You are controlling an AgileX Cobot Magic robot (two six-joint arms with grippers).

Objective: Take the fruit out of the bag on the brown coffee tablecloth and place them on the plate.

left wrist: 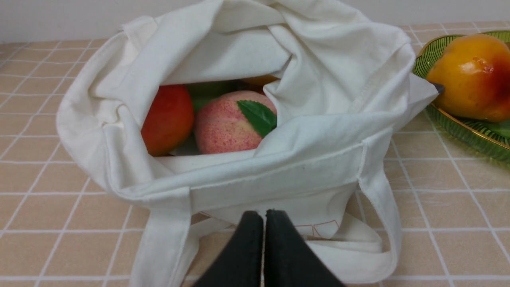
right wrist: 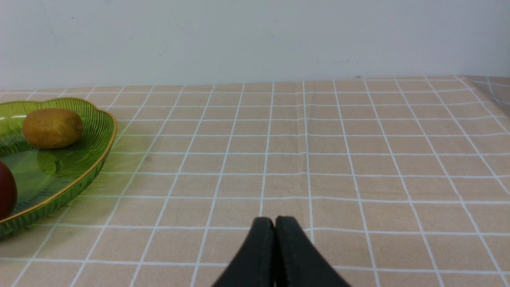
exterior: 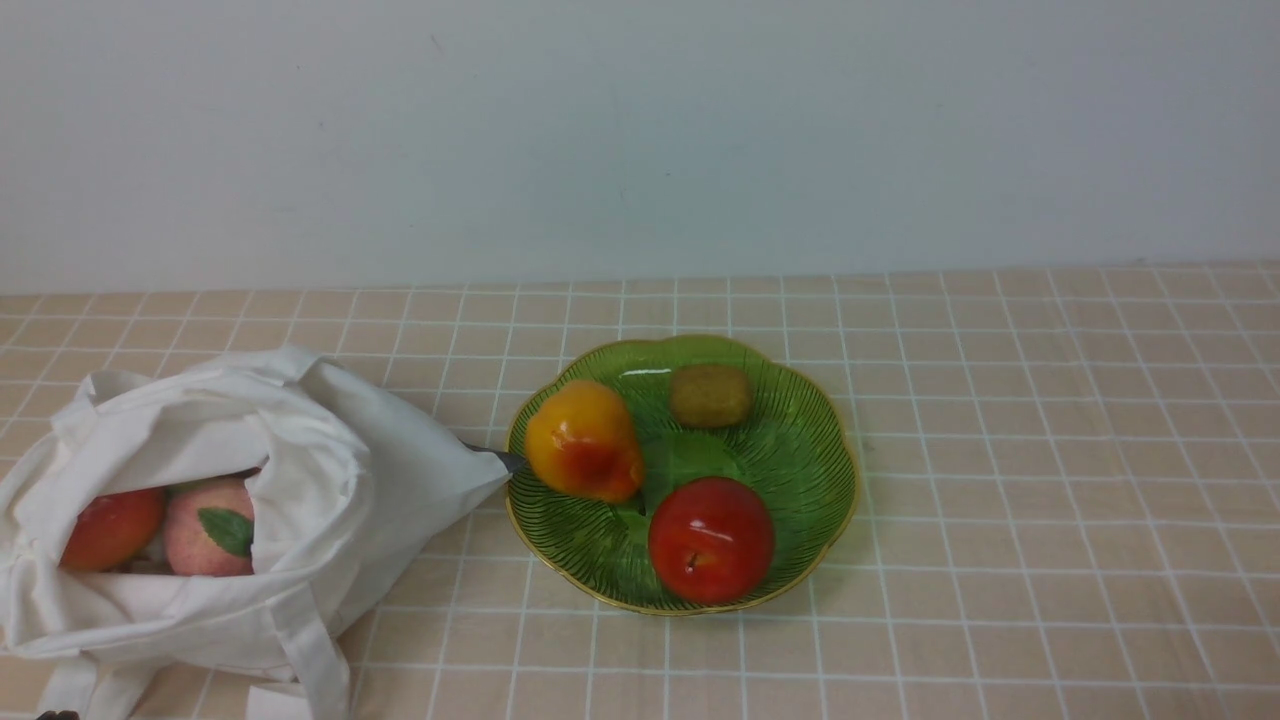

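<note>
Three fruits on the plate (exterior: 835,500), at least three visible (bagged); both tools pinched closed, empty.

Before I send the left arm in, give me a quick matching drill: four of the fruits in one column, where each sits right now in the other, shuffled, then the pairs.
Fruits:
1. peach
2. kiwi
3. red apple
4. pear

Places:
A. on the plate, nearest the robot
B. inside the bag, leaf showing
C. on the plate, side next to the bag
D. on the plate, toward the wall

Pairs: 1-B, 2-D, 3-A, 4-C

Both tools, left and right, are shut and empty.
</note>
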